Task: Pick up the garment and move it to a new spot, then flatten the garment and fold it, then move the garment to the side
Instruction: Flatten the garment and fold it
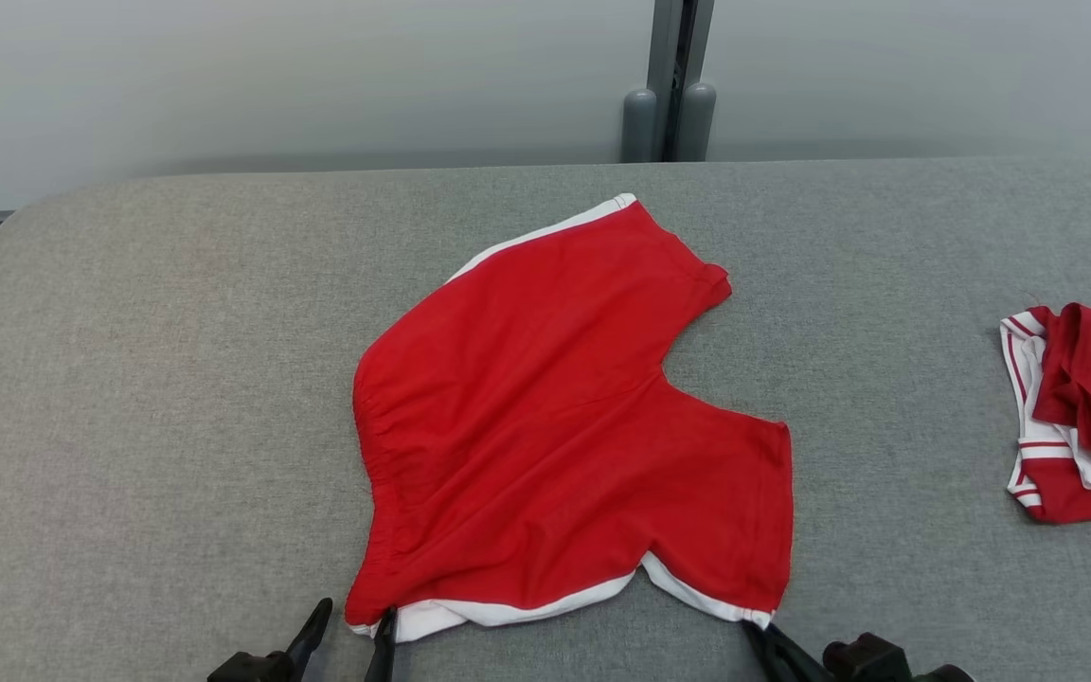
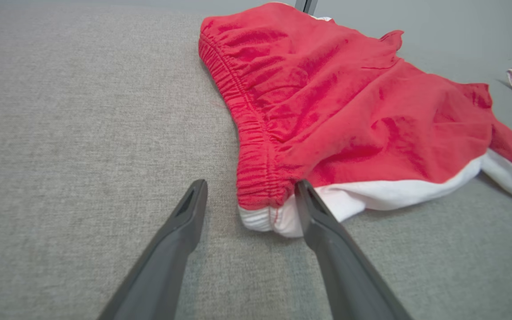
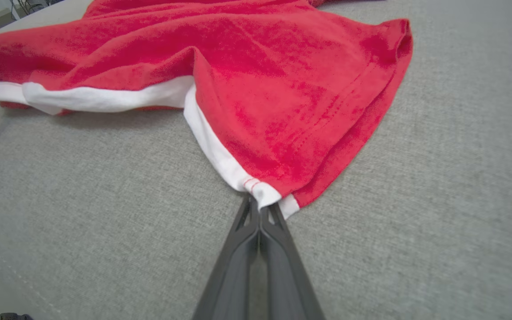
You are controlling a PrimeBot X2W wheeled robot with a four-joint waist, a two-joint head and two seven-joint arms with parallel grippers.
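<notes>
Waiting on my left: my left pincer (image 1: 351, 625) sits low in the head view. Its two dark fingers are spread wide apart.
Left corner: in the left wrist view, the near corner of the red shorts (image 1: 555, 426) lies between those spread fingers. It is closer to the finger on the right side of that view. I cannot tell if that finger touches the cloth.
Shorts: they lie mostly flat in the middle of the grey table (image 1: 129, 379). The stretchy waist band is on the left. The two legs point to the right. A white strip runs along the near edge, and another runs along the far edge.
Bumps: the cloth has small wrinkles near the waist band.
Right corner: my right pincer (image 1: 756, 627) is at the near right tip of the shorts. Its fingers are pressed together on the white corner there, and I see this best in the right wrist view.
Far right: a small pile of red and white clothes (image 1: 1085, 417) lies at the table's right side, well apart from the shorts.
</notes>
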